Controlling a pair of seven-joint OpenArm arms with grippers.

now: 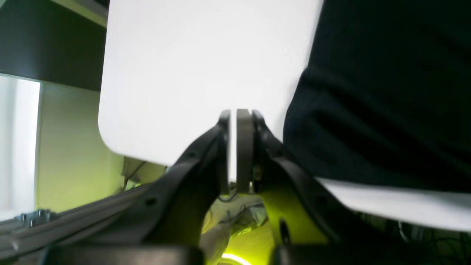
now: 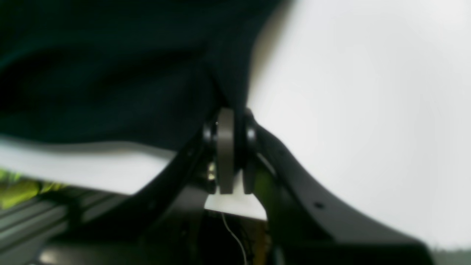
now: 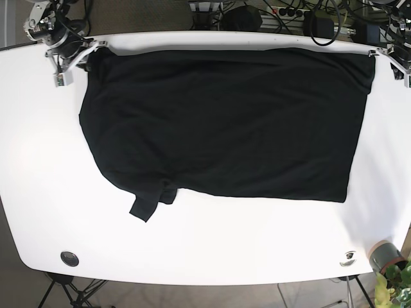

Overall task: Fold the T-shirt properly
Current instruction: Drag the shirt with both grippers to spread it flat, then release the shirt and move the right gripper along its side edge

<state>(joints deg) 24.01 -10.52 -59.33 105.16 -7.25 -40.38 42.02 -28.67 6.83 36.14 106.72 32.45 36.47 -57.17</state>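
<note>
T-shirt (image 3: 225, 122): black, spread across the far half of the white tabletop (image 3: 212, 244), one sleeve poking out at its near left edge.
Right gripper (image 2: 230, 123): at the shirt's far left corner, jaws closed on cloth.
Left gripper (image 1: 239, 121): beside the shirt's far right corner, jaws nearly together, nothing between them.
Cables and power strips (image 3: 282, 13): beyond the shirt's far edge.
Potted plant (image 3: 392, 276): off the near right tabletop corner.

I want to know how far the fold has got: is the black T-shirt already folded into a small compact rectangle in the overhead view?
No: the T-shirt lies spread across most of the white table.
</note>
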